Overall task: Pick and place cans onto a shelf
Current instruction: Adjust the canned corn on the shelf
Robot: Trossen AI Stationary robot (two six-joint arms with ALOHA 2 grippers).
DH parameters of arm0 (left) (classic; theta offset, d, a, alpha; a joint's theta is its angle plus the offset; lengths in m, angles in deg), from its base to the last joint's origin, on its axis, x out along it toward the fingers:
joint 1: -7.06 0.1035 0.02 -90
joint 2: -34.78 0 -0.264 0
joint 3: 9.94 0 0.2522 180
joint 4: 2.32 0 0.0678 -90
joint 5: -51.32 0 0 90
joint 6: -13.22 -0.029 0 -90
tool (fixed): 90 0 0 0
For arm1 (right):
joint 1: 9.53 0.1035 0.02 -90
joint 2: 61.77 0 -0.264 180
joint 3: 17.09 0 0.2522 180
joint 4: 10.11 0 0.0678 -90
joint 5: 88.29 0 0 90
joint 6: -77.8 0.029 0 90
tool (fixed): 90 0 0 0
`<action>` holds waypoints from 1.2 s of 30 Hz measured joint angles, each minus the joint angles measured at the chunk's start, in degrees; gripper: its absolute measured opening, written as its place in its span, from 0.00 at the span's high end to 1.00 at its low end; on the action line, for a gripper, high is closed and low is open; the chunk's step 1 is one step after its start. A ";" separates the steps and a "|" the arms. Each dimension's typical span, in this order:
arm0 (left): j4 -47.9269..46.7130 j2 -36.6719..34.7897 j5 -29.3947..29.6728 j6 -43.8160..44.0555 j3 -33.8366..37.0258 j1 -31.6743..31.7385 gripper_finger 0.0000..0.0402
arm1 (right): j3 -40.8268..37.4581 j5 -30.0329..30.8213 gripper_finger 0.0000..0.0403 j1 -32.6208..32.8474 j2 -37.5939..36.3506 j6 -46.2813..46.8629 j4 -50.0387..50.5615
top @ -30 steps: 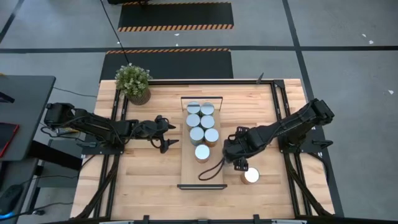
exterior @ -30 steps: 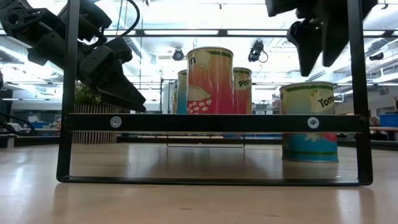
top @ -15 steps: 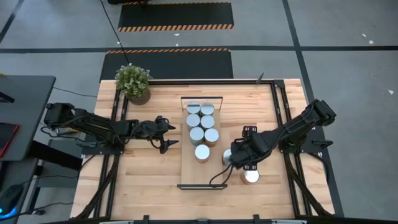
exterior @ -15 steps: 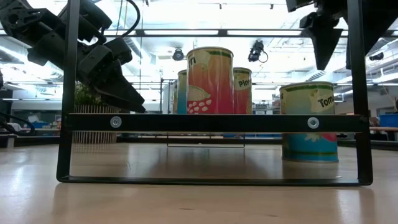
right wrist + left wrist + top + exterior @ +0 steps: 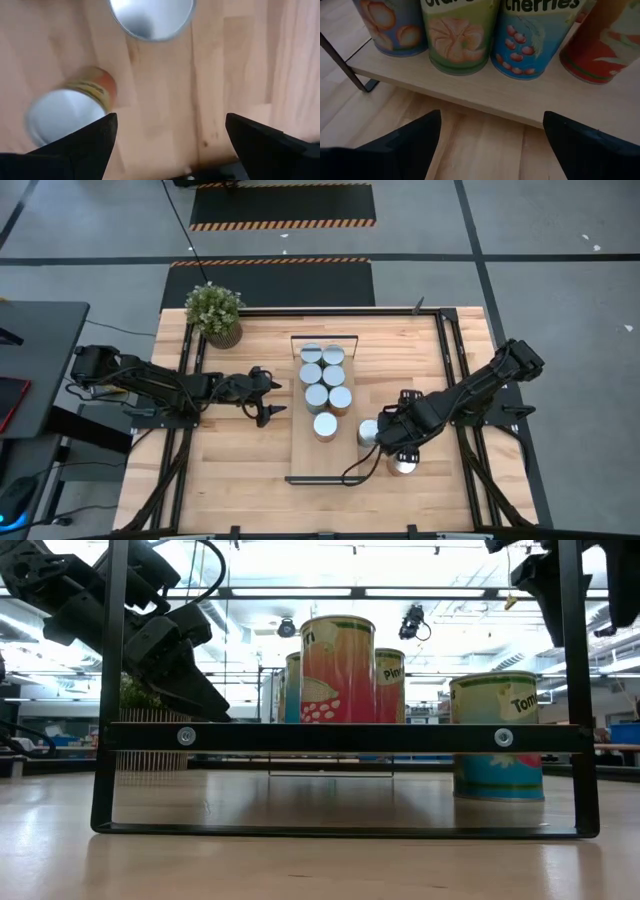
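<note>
The light-wood shelf point(image 5: 305, 450) lies at the table's middle with several silver-topped cans point(image 5: 326, 425) standing on it. Two more cans stand on the table to its right: one point(image 5: 369, 432) beside the shelf, one point(image 5: 403, 465) nearer the front edge. My right gripper point(image 5: 170, 117) hangs open above the table between these two, pointing down and touching neither. In its wrist view one can point(image 5: 65, 120) shows an orange label and the other point(image 5: 151, 17) only its top. My left gripper point(image 5: 277, 398) waits open to the left of the shelf, facing the cans point(image 5: 460, 35) on the board point(image 5: 520, 100).
A potted plant point(image 5: 214, 313) stands at the far left corner. Dark frame rails point(image 5: 452, 350) run along both sides of the table. A black cable point(image 5: 355, 468) loops onto the shelf's near right corner. Bare wood lies in front of the shelf.
My right gripper has moved away from the shelf toward the table's right and near edges and risen a little, uncovering the can beside the shelf. It stays open.
</note>
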 joint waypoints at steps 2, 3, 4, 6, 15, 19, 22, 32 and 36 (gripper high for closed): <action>0.48 0.00 0.00 0.23 0.00 0.00 0.11 | 0.00 0.00 0.06 0.79 -0.47 1.39 -2.06; 0.83 -0.01 0.00 0.72 0.00 0.00 0.11 | 0.00 0.03 0.06 1.29 -0.50 2.06 -3.40; 1.07 -0.01 0.03 1.64 0.00 0.00 0.11 | 0.00 0.22 0.06 1.94 -0.49 2.58 -4.90; 1.89 -0.01 0.43 3.21 0.00 0.00 0.11 | 0.00 1.71 0.06 3.34 -0.36 3.85 -7.27; 9.85 -0.01 4.04 9.70 -0.02 -0.26 0.11 | 0.01 11.85 0.06 6.26 0.22 6.60 -13.16; 10.37 -0.01 4.16 10.54 -0.02 -2.79 0.11 | 0.26 12.24 0.06 4.99 0.22 5.92 -13.44; 10.76 -0.01 4.13 10.43 -0.02 -6.06 0.11 | 0.26 12.99 0.06 4.12 0.22 4.04 -13.91; 19.87 -0.01 16.98 5.70 0.00 -15.23 0.11 | 0.28 22.59 0.06 0.69 0.46 -10.61 -23.88; 20.05 -0.01 21.76 5.58 -0.26 -16.79 0.11 | 0.28 24.99 0.06 -0.77 0.46 -21.59 -29.66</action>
